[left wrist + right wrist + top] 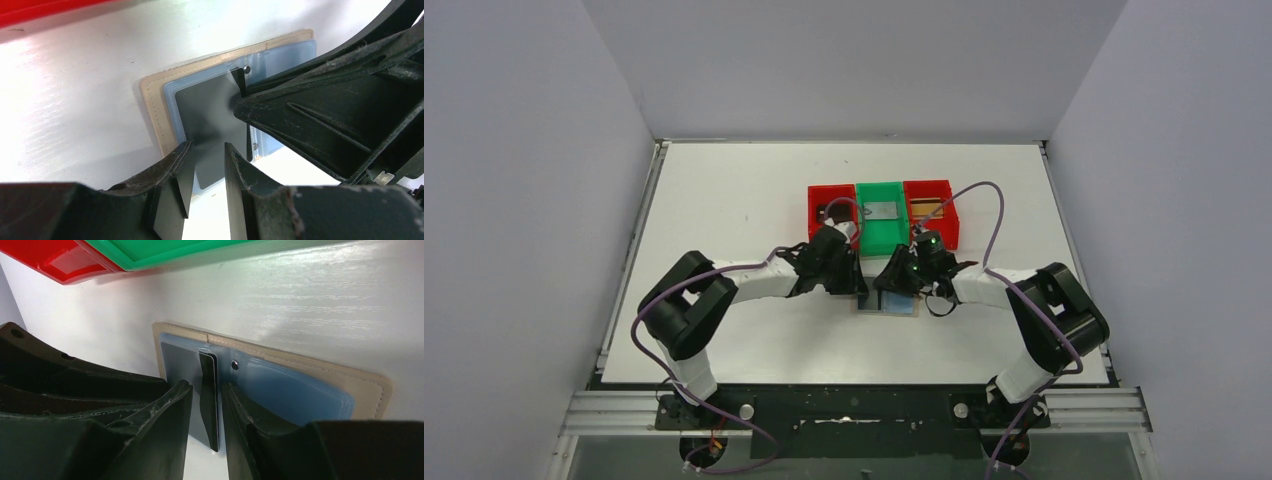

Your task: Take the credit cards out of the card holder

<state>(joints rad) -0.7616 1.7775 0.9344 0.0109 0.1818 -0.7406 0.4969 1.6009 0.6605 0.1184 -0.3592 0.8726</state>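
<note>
The card holder (pixel 887 304) lies open on the table between both grippers, beige (pixel 152 110) with a light blue lining (pixel 295 390). A dark credit card (pixel 210 112) lies flat on its left half. In the right wrist view the card's uncovered black edge sticks out of its clear pocket beside the snap. My right gripper (pixel 206 386) is open only narrowly; that card edge sits between its fingers with thin gaps either side. My left gripper (pixel 207 147) is open above the flat card's near edge, nothing between its fingers. Both grippers (pixel 860 285) (pixel 896 283) nearly touch.
Three bins stand in a row just behind the holder: a red bin (pixel 828 200), a green bin (pixel 881 235) holding a silver-grey card (pixel 883 210), and a red bin (pixel 934 232) holding a gold-brown card (pixel 924 207). Grey walls enclose the white table (pixel 724 200).
</note>
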